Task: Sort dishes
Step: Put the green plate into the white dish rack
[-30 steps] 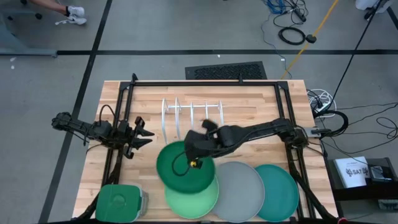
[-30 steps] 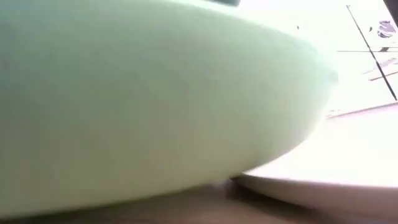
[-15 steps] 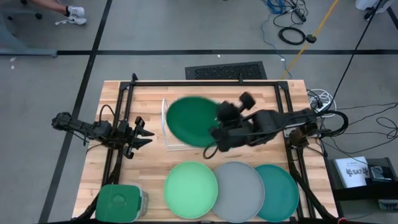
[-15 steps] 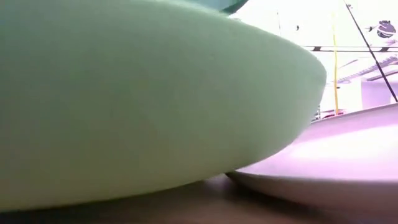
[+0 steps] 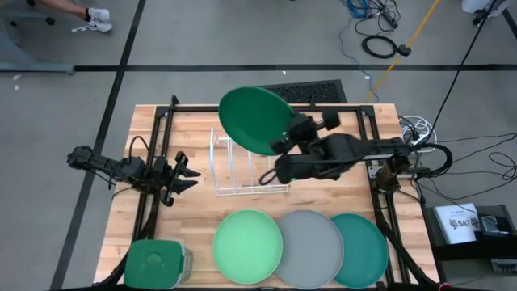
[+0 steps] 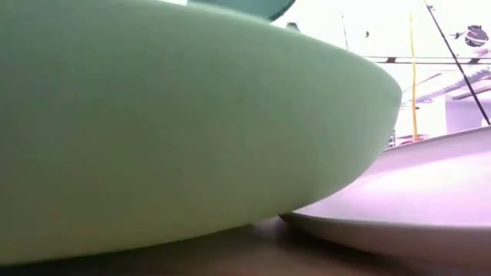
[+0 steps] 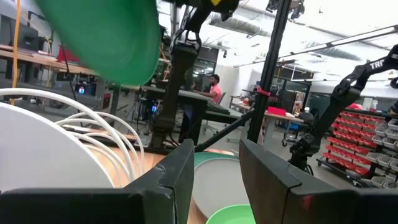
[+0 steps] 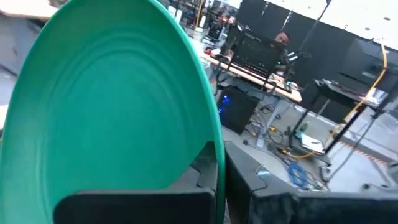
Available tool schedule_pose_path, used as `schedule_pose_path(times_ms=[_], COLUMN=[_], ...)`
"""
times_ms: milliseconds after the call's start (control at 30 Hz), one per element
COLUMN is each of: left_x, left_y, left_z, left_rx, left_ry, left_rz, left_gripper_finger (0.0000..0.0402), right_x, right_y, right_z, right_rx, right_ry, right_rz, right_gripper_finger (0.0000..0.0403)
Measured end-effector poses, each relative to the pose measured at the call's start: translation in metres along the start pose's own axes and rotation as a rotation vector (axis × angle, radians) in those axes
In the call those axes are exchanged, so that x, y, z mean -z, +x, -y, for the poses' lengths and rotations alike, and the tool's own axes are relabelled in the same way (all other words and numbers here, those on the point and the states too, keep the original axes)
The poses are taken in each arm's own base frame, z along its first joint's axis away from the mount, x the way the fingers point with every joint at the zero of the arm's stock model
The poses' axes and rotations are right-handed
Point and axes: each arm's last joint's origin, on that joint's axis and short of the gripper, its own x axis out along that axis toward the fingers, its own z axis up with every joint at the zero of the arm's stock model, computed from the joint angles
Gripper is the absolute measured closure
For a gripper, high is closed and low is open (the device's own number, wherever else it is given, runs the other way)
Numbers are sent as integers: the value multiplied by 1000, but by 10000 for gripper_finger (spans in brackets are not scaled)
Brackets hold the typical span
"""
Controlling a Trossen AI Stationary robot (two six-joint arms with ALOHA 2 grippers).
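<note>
Resting at the left of the high view, the left gripper (image 5: 182,171) sits with fingers parted, grasping nothing; a green square container (image 5: 156,263) occupies the lower left corner; the white wire rack (image 5: 246,166) stands centre; above it the right gripper (image 5: 284,145) clamps the dark green plate (image 5: 254,120) aloft, tilted; mint plate (image 5: 248,246), grey plate (image 5: 310,247) and teal plate (image 5: 360,249) lie along the lower edge of the table (image 5: 323,117).

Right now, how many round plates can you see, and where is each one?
4. The dark green plate is held up by the right claw over the rack; mint plate, grey plate and teal plate lie in a front row.
</note>
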Motion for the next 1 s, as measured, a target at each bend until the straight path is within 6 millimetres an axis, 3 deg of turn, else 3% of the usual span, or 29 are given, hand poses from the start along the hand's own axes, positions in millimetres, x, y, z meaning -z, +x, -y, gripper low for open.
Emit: schedule_pose_path(times_ms=[167, 467, 600, 767, 1000], left_x=[0, 4, 6, 6, 6], left_y=[0, 0, 0, 0, 0], left_z=[0, 0, -1, -1, -1], left_rx=[0, -2, -4, -4, -2], left_ry=[0, -27, -27, -27, -27], left_rz=[-1, -39, -57, -61, -61], left_gripper_finger=[274, 274, 274, 274, 274], right_x=[11, 9, 0, 2, -1], right_y=[12, 19, 14, 12, -15], right_z=[-16, -13, -10, -20, -32], right_rx=[28, 93, 5, -150, -313], right_ry=[-67, -132, -42, 6, 5], right_rz=[-22, 19, -27, -137, -133], right_gripper_finger=[401, 399, 395, 400, 401])
